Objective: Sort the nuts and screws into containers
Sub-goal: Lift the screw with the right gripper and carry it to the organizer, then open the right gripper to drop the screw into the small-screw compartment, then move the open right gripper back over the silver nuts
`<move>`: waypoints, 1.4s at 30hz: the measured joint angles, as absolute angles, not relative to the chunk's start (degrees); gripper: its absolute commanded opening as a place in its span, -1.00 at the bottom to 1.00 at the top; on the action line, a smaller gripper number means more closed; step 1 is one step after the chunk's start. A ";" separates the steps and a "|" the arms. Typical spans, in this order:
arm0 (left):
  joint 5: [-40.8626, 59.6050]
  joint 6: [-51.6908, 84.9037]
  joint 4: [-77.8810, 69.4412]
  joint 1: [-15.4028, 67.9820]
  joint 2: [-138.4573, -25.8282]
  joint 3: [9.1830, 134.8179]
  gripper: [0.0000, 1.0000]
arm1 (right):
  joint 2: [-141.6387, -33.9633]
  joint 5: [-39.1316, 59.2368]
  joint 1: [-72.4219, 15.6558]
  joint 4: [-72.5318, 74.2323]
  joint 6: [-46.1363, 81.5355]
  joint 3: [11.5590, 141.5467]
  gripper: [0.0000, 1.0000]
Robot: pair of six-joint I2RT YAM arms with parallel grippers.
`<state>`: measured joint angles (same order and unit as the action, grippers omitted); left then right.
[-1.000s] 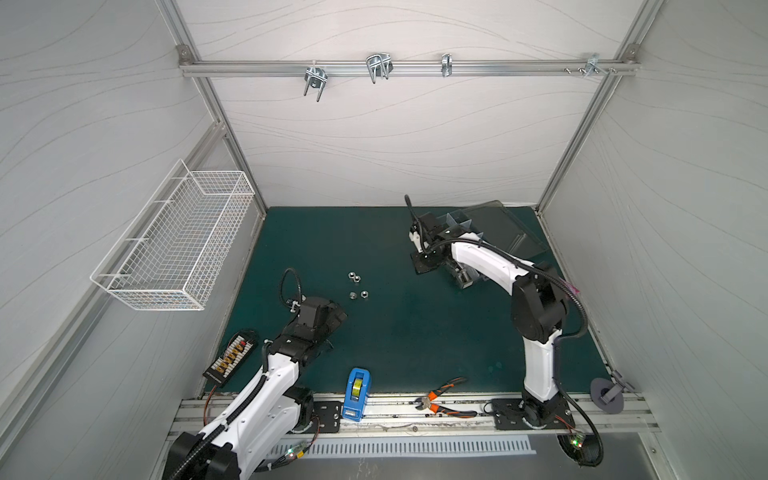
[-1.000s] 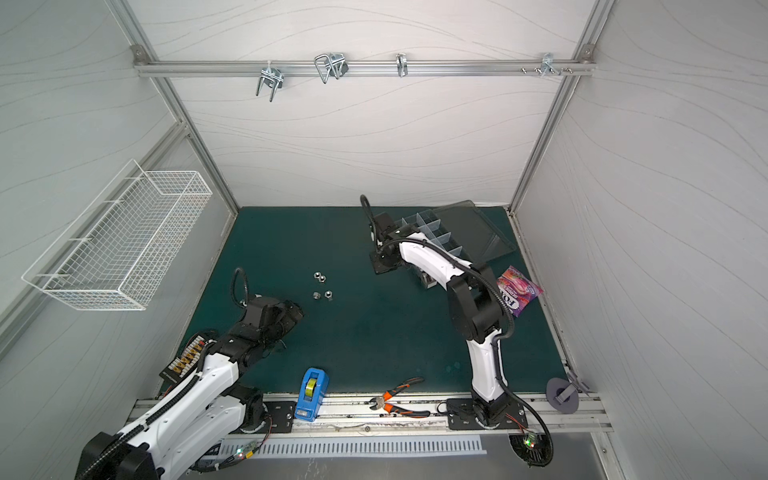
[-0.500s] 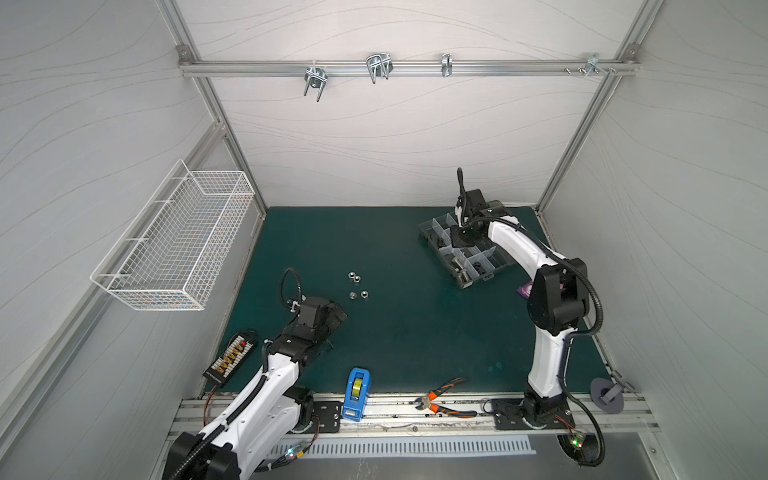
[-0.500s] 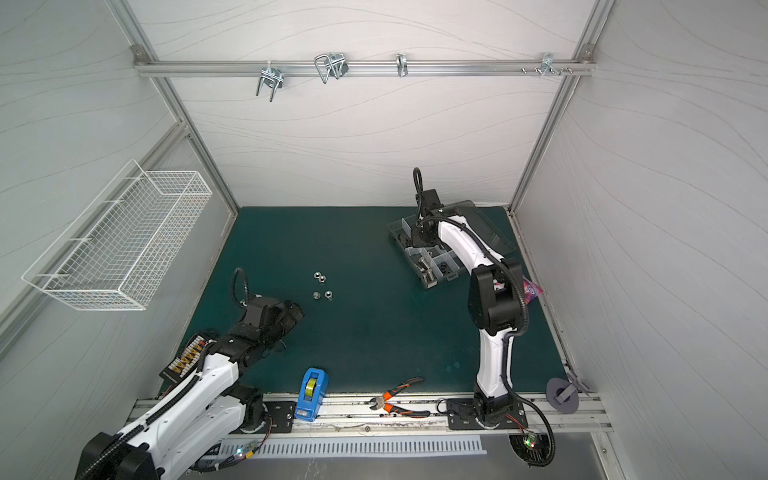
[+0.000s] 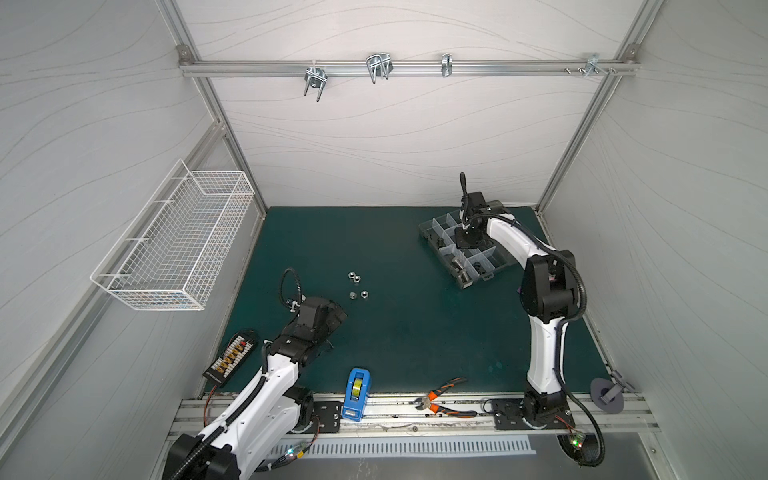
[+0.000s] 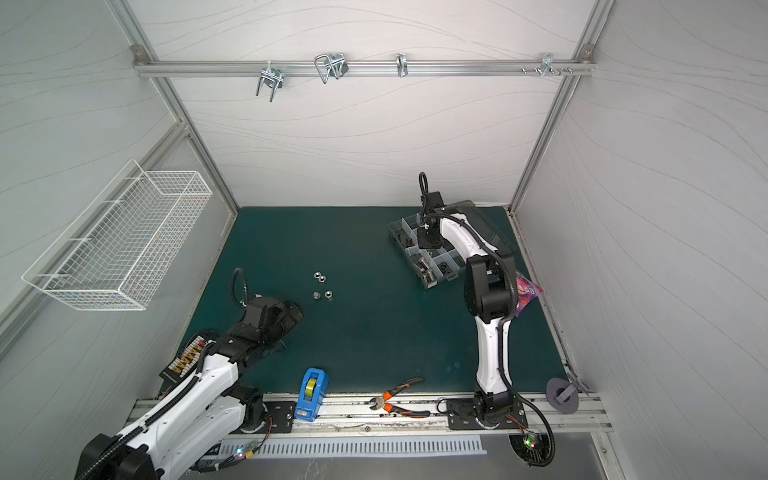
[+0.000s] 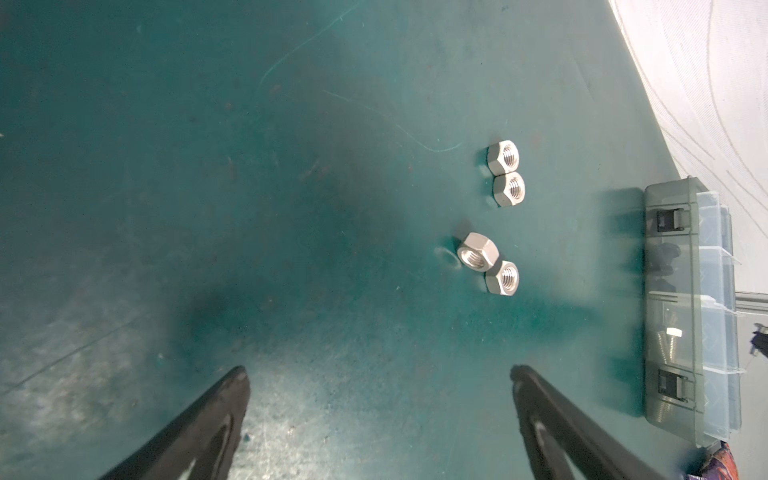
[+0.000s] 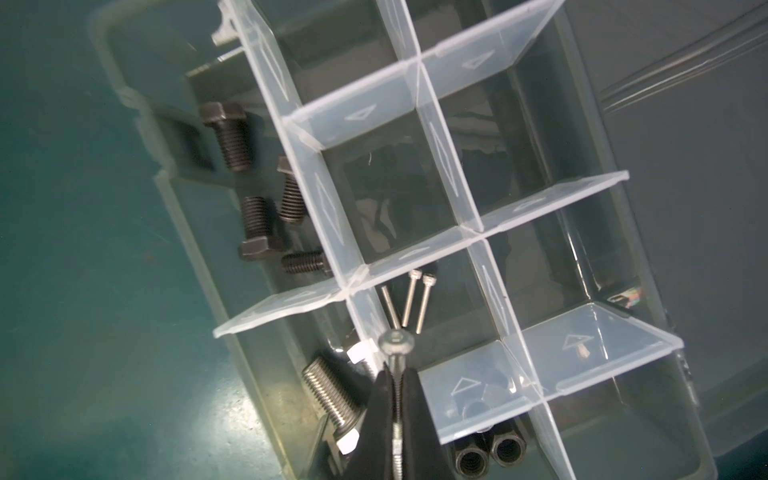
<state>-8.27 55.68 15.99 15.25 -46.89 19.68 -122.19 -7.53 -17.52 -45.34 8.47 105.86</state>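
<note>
And the right gripper [image 8: 397, 374] pinches a thin silver screw [image 8: 397, 344] by its shank, poised over the organizer box [image 8: 328, 208] at the desk's [image 5: 415, 332] far right corner. The left gripper [image 7: 378, 370] hangs spread wide near the front left, and four silver nuts [image 7: 490, 266] lie loose mid-desk.

Green mat [image 5: 395, 332]: four silver nuts [image 5: 358, 286] loose left of centre, in two touching pairs; open organizer box [image 5: 464, 284] far right; tape dispenser [image 5: 356, 392], pliers [image 5: 442, 401] straddle front edge.

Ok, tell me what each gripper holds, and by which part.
Right gripper: a thin silver screw, pinched by its shank, head free. Left gripper: open, empty.
</note>
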 measured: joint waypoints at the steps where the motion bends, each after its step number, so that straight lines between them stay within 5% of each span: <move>1: -8.25 55.68 15.99 15.25 -46.89 19.68 0.99 | -122.41 -7.62 -17.47 -45.47 8.47 105.86 -1.00; 5: -8.25 55.66 15.99 15.25 -46.92 19.70 0.99 | -122.98 -7.94 -17.21 -45.60 8.47 105.86 -1.00; 14: -8.21 55.53 16.03 15.25 -46.92 19.77 0.99 | -123.33 -8.23 -16.36 -45.95 8.19 105.89 -0.53; 34: -8.14 55.48 16.03 15.25 -46.92 19.84 0.99 | -116.27 -7.51 -18.31 -45.89 8.14 99.81 -0.40; 42: -8.14 55.48 16.05 15.25 -46.92 19.84 0.99 | -112.20 -8.08 -27.94 -44.14 8.54 97.82 -0.03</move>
<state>-8.14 55.48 16.05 15.25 -46.92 19.84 -112.20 -8.08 -27.94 -44.14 8.54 97.82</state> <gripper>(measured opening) 0.993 0.454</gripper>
